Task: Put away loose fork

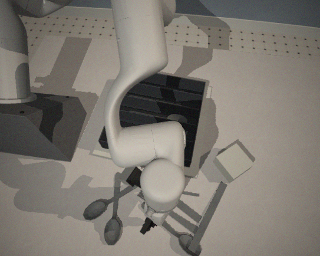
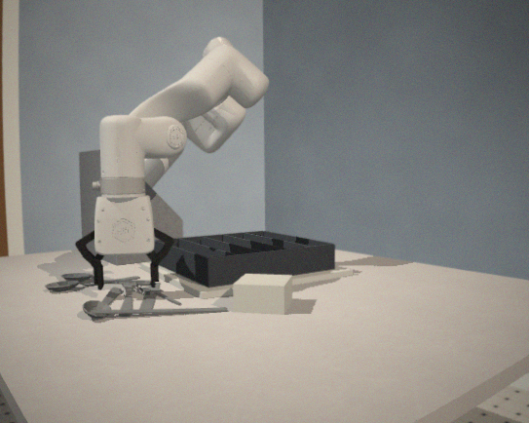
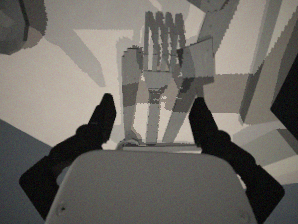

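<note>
Hand spread wide low over the cutlery, fork between fingers, not gripped.

Gripper fingers well apart, nothing pinched. Fork is on the counter among other flatware, outside the tray, tines pointing away from the hand in wrist view. Step looks like a regrasp: center on the fork's neck, keep both fingertips outside its edges but inside the neighboring pieces, close square, lift straight up. Risk: snagging the flat-bladed piece right beside it. Check handle direction before lowering into the slot.
</note>
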Robot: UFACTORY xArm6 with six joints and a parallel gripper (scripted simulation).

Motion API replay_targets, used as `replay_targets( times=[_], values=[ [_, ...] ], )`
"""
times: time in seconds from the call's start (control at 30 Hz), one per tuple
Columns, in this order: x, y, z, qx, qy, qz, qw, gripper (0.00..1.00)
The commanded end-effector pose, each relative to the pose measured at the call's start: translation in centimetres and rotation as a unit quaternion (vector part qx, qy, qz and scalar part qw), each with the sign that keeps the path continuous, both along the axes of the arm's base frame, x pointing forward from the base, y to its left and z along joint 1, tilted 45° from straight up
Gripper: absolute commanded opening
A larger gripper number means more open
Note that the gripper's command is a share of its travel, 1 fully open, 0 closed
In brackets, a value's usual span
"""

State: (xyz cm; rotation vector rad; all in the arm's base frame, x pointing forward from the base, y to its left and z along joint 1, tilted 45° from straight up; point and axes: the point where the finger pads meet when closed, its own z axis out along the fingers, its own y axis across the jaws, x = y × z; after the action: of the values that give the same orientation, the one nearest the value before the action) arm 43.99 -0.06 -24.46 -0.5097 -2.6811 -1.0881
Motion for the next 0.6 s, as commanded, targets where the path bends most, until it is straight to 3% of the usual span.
replay_targets(
  times=[0.0, 0.57],
  values=[
    [0.17, -0.14, 0.09, -0.001, -0.002, -0.001, 1.0, 1.0],
    [0.2, -0.61, 0.57, -0.001, -0.002, -0.001, 1.0, 1.0]
  ],
)
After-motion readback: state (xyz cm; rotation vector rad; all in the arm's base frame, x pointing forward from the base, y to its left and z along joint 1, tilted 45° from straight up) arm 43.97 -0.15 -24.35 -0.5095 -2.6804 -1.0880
